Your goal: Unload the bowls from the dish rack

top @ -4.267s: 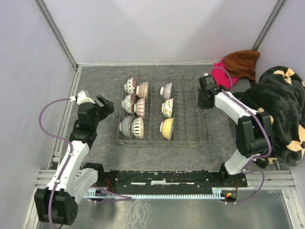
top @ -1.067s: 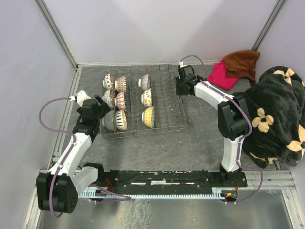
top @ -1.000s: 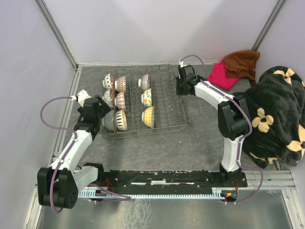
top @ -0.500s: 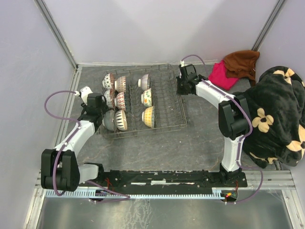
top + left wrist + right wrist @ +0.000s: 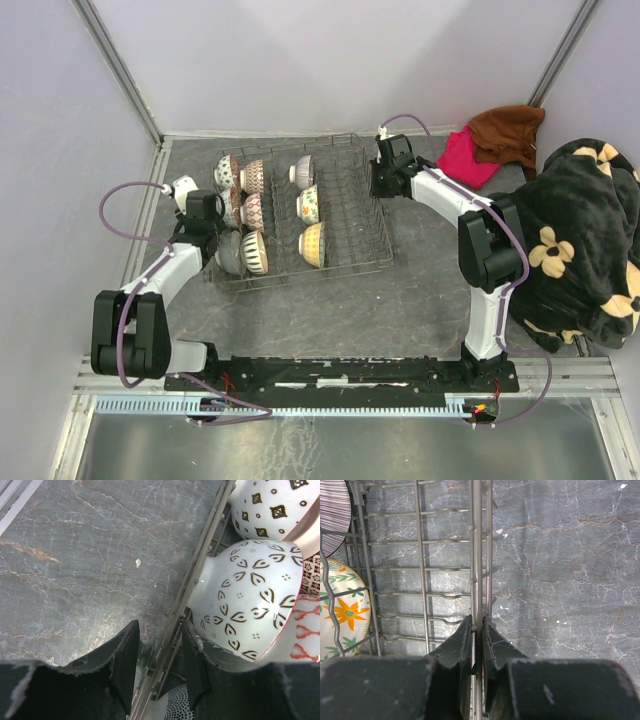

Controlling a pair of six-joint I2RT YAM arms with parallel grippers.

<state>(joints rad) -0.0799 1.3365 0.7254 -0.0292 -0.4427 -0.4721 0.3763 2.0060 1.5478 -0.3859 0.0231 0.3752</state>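
Top external view had the dish rack [image 5: 350,225] near the table's [image 5: 420,310] far edge, left of centre, with the bowls [image 5: 308,205] standing on edge in its left half. Left fingers [image 5: 125,662] were closing on its left wire side, right fingers [image 5: 457,650] clamped on its right side.

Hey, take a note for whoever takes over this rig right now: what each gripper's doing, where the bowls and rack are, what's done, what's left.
Left gripper: closing on the left side rim of the large grey wire dish rack.
Right gripper: shut on the rack's right side rim.
Bowls: all nine small patterned ceramic bowls stand on edge in the rack.
Done: no bowl is out yet.
Left: release the rack, then lift each bowl out onto the grey marbled table.
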